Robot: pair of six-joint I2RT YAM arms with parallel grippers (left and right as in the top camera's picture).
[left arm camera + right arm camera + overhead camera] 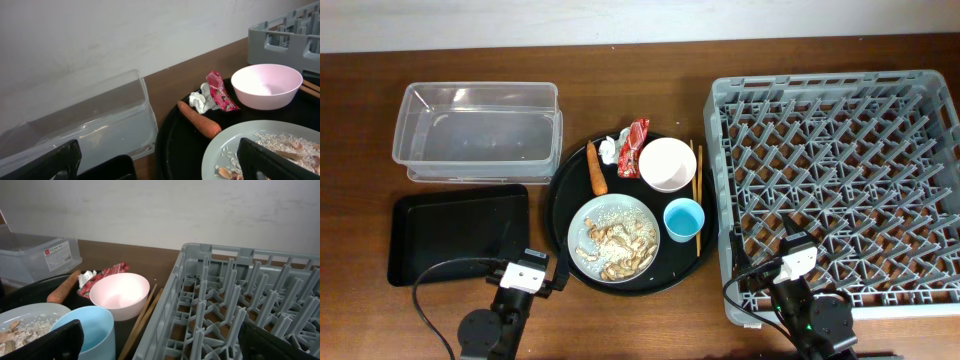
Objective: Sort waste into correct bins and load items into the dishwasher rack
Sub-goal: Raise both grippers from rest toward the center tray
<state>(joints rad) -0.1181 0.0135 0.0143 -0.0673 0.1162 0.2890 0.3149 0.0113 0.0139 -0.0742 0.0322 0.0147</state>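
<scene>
Nothing is reading as sorted yet: the clear tub [477, 130], the shallow black tray [458, 235] and the rack [840, 190] are sitting empty. The carrot [597, 170], tissue [609, 150], wrapper [634, 146], bowl [667, 164], cup [683, 219], chopsticks [696, 190] and the plate [642, 216] with its food scraps [615, 245] are all lying on the round tray [570, 180]. The left claw [162, 162] is hanging spread wide to the left of the plate, with the carrot just beyond, while the right claw [160, 342], likewise spread, is hovering over the rack's near corner, the cup just to its left.

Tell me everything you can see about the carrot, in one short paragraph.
The carrot is orange, short and tapered, with dull skin. It lies flat on the left part of the round black tray, its thin end pointing away from the robot and its thicker end near the rim of the plate. The crumpled tissue sits close beside its thin end; whether they touch is unclear. Nothing grips it.
</scene>
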